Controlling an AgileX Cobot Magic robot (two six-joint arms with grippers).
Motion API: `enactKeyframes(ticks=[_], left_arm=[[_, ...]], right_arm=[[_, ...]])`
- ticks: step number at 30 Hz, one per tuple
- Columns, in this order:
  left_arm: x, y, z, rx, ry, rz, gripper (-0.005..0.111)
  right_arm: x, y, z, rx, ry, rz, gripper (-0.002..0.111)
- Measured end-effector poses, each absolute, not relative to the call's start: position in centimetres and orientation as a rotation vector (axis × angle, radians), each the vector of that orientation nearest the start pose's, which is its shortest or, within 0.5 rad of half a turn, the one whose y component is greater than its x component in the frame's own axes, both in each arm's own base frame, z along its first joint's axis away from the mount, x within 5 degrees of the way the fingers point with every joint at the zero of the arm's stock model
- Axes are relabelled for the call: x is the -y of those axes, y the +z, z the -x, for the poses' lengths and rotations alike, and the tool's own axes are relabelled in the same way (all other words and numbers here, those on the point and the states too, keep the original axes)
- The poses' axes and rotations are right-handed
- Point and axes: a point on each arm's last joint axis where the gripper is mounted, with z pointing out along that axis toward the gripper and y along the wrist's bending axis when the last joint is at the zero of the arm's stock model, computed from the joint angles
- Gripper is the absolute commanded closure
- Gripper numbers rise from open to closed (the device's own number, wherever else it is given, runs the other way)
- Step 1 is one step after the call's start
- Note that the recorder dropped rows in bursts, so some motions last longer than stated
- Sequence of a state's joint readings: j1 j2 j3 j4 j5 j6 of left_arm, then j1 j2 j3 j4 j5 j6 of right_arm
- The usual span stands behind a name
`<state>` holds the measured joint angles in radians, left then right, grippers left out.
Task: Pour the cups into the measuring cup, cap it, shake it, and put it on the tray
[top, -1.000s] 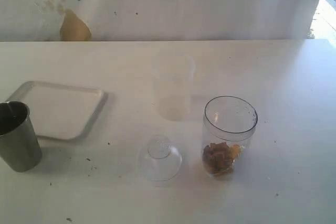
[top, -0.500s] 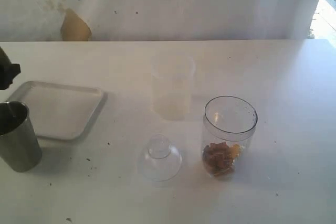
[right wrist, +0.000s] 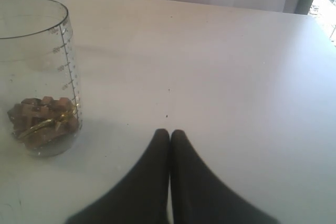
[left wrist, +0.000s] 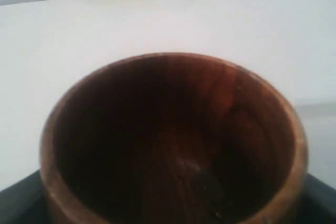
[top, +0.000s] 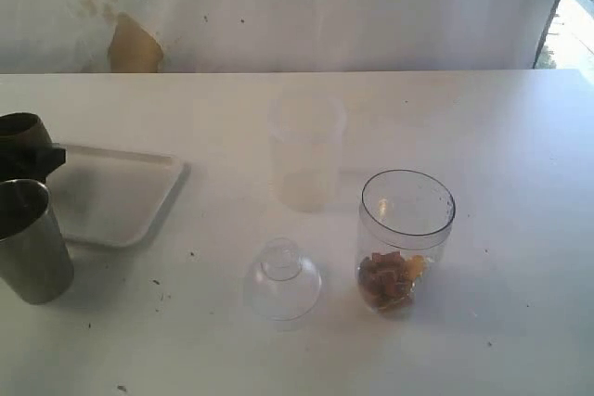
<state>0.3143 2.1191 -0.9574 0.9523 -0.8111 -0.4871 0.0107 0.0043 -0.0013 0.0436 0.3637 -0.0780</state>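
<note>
Mostly cut off at the left edge, the left gripper [top: 32, 162] pinches the wooden cup [top: 22, 131] over the tray [top: 121, 197], by the half-seen steel tumbler [top: 32, 240], while the right gripper [right wrist: 169, 135], pressed together, hangs near the measuring cup [top: 406, 238] on the counter [top: 501, 136].

The left gripper [top: 35, 155] sits at the nine o'clock edge of the exterior view, with its jaws spread wide and clamped around the wooden cup [left wrist: 168, 145]. The right gripper [right wrist: 169, 136] is outside that view. Its two dark fingers [right wrist: 147, 182] are pressed flat together and hold nothing.
</note>
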Motion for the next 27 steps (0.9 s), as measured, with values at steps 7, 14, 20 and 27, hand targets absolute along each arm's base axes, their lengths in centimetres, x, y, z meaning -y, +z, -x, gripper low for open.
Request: enactKeyframes(ticks=[7,14,20,27], left_arm=[[-9.7,10.3,-38.0,-1.936,-0.171,-0.17,0.107],[-12.1,8.7,-37.4,-2.025,-0.077,-0.093,0.107],[-12.2,8.0,-37.6,-1.983,-0.102,-0.03,0.045],[-12.5,8.3,-37.8,-1.946,-0.076,-0.012,0.002]], right_arm=[[-0.2,18.1,-5.3,-1.849,-0.004,0.055,0.108],[-0.2,18.1,-5.3,-1.849,-0.004,0.055,0.108],[-0.2,18.1,-5.3,-1.849,-0.004,0.055,0.108],[-0.2,18.1,-5.3,-1.849,-0.004,0.055,0.108]])
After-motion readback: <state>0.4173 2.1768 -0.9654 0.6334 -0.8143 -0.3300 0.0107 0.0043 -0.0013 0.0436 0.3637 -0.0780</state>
